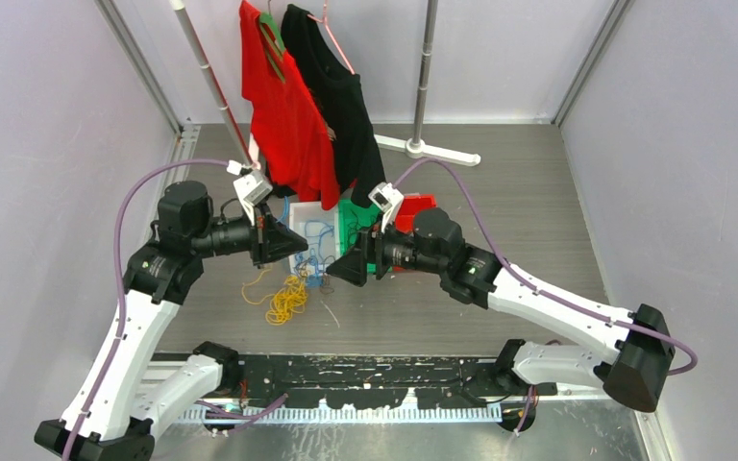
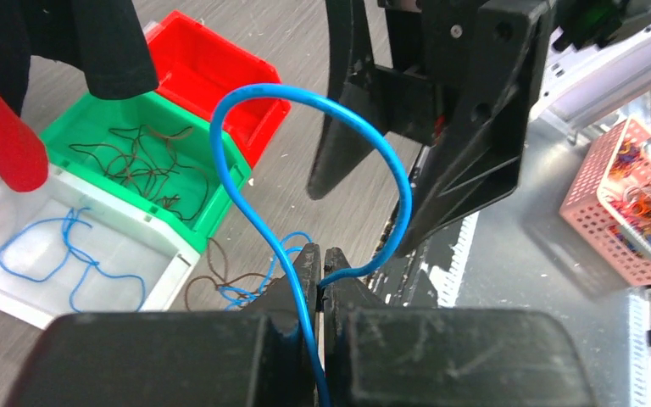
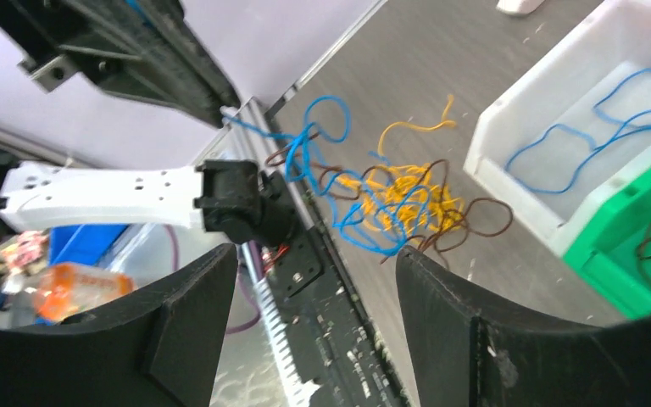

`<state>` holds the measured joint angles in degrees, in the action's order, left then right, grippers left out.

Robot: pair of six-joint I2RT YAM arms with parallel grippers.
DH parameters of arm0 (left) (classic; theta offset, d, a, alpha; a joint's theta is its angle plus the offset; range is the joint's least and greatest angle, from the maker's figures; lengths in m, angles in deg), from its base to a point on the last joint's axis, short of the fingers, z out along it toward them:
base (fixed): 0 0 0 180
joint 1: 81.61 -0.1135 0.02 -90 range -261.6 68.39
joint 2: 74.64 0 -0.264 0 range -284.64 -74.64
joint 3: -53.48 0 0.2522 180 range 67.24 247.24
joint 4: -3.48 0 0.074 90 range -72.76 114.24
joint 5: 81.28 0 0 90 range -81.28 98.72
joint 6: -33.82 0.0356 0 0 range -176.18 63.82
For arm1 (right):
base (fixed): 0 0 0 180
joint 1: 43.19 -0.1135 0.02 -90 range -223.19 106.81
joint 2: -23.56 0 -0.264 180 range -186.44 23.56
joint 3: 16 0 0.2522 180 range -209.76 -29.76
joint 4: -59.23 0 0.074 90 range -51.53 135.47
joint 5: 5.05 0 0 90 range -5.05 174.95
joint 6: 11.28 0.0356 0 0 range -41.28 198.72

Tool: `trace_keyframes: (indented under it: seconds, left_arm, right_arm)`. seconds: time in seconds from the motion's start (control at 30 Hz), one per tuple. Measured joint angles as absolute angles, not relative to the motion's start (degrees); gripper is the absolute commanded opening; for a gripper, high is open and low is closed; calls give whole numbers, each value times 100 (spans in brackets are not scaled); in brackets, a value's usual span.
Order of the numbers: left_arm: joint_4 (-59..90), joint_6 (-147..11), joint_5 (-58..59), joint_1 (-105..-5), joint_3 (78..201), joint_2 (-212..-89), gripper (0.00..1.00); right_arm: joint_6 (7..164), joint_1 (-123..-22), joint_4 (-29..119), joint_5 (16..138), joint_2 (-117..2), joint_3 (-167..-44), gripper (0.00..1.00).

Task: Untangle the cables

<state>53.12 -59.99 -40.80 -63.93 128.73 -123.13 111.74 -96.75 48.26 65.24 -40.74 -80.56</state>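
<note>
My left gripper [image 2: 322,253] is shut on a blue cable [image 2: 400,182], which arches up from the jaws in a loop and runs back down between them. It hangs above the table [image 1: 538,221], close to my right gripper [image 1: 338,269]. The right gripper [image 3: 317,251] is open with nothing between its fingers, just off the blue loop. Below lies the tangle of cables [image 3: 398,203] in yellow, blue and brown; its yellow bunch [image 1: 286,298] sits in front of the bins. More blue and brown strands [image 2: 220,284] trail by the white bin.
A white bin [image 2: 17,195] holds blue cord, a green bin [image 2: 68,127] holds brown cords, and a red bin [image 2: 220,76] stands beyond. Red [image 1: 283,115] and black [image 1: 341,86] garments hang on a rack behind. A pink basket [image 2: 619,203] sits off the table's near edge.
</note>
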Motion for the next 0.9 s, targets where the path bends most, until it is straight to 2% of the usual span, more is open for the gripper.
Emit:
trace_keyframes:
  seconds: [0.27, 0.43, 0.6, 0.9]
  left_arm:
    - [5281, -6659, -4139, -6393, 12924, -12331, 0]
    - [5325, -6845, -4316, -6393, 13098, -12383, 0]
    - [5360, -7077, -4596, -6393, 13291, -12492, 0]
    - [5441, -7446, -5055, -6393, 14126, -12724, 0]
  right_arm:
    - [10262, -10263, 5923, 7539, -4349, -8039, 72]
    - [9950, -10477, 6340, 7595, -4939, -8334, 71]
    - [9830, -10587, 6640, 7829, -5433, -8393, 58]
    - [10044, -10615, 7429, 8133, -5824, -7976, 57]
